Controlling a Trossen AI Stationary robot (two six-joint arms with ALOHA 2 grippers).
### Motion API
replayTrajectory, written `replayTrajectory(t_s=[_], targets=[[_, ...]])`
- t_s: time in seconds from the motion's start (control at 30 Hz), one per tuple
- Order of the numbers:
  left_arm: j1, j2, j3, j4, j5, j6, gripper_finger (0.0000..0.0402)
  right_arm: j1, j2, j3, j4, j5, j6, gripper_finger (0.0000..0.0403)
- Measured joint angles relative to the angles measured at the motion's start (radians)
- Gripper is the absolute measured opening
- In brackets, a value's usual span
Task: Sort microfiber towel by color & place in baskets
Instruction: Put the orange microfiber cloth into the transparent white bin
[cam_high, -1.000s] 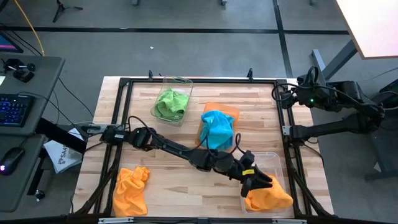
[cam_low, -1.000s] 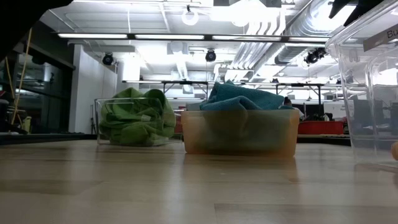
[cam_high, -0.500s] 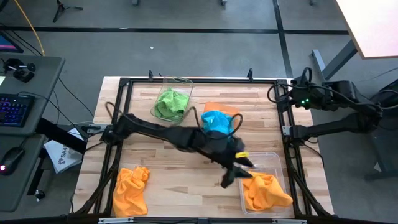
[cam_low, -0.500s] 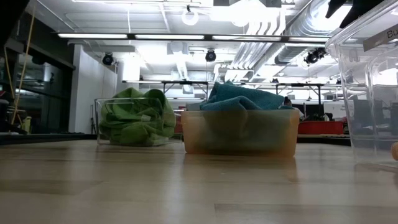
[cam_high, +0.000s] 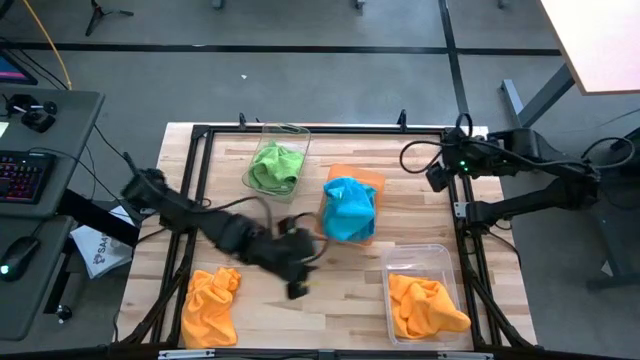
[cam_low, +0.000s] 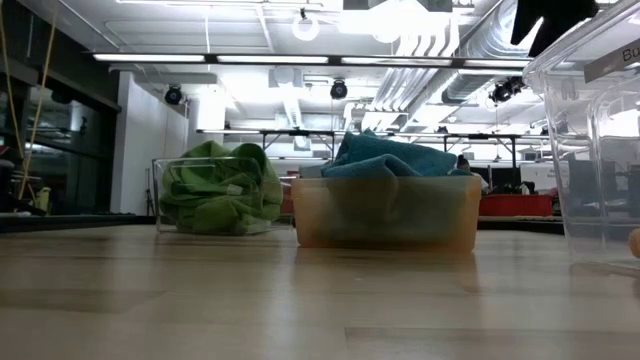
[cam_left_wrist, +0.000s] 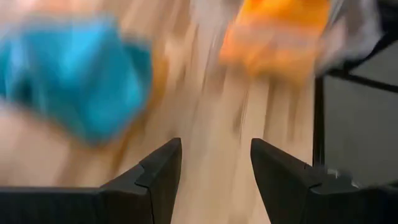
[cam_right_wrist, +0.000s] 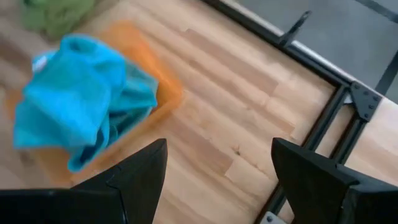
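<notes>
Here the left claw (cam_high: 298, 288) is hanging over the bare counter (cam_high: 330, 300) with its fingers apart and empty, between the loose orange towel (cam_high: 208, 303) and the clear basket (cam_high: 422, 300) holding another orange towel (cam_high: 428, 308). The right claw (cam_high: 436, 178), also spread, is waiting beside the orange basket (cam_high: 352, 178) carrying the blue towel (cam_high: 349, 208). The green towel (cam_high: 274, 166) is lying in the far clear basket (cam_high: 291, 132).

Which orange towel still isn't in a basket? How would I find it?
Look at the wooden table from above and go to its near-left corner. An orange towel lies crumpled there on bare wood. The other orange towel sits inside a clear basket at the near-right corner.
</notes>
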Motion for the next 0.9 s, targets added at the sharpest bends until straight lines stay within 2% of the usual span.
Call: replayTrajectory(t_s=[0.1, 0.17, 0.3, 0.37, 0.47, 0.57, 0.67, 0.9], targets=[[-0.071, -0.103, -0.205, -0.019, 0.042, -0.210, 0.0181, 0.000, 0.020, 0.000, 0.000, -0.046, -0.032, 0.0284], [-0.117, -0.165, -0.317, -0.057, 0.131, -0.351, 0.0181, 0.000, 0.032, 0.000, 0.000, -0.061, -0.038, 0.0284], [-0.189, -0.241, -0.453, -0.199, 0.431, -0.551, 0.0181, 0.000, 0.051, 0.000, 0.000, -0.062, -0.054, 0.0284], [-0.221, -0.252, -0.490, -0.277, 0.587, -0.600, 0.0181, 0.000, 0.058, 0.000, 0.000, -0.062, -0.057, 0.0284], [-0.274, -0.253, -0.539, -0.329, 0.748, -0.631, 0.0181, 0.000, 0.065, 0.000, 0.000, -0.063, -0.071, 0.0284], [-0.321, -0.241, -0.584, -0.322, 0.815, -0.670, 0.0181, 0.000, 0.064, 0.000, 0.000, -0.065, -0.079, 0.0284], [-0.362, -0.231, -0.627, -0.294, 0.812, -0.725, 0.0181, 0.000, 0.064, 0.000, 0.000, -0.065, -0.079, 0.0284], [-0.399, -0.229, -0.730, -0.113, 0.781, -0.789, 0.0181, 0.000, 0.064, 0.000, -0.001, -0.065, -0.077, 0.0284]])
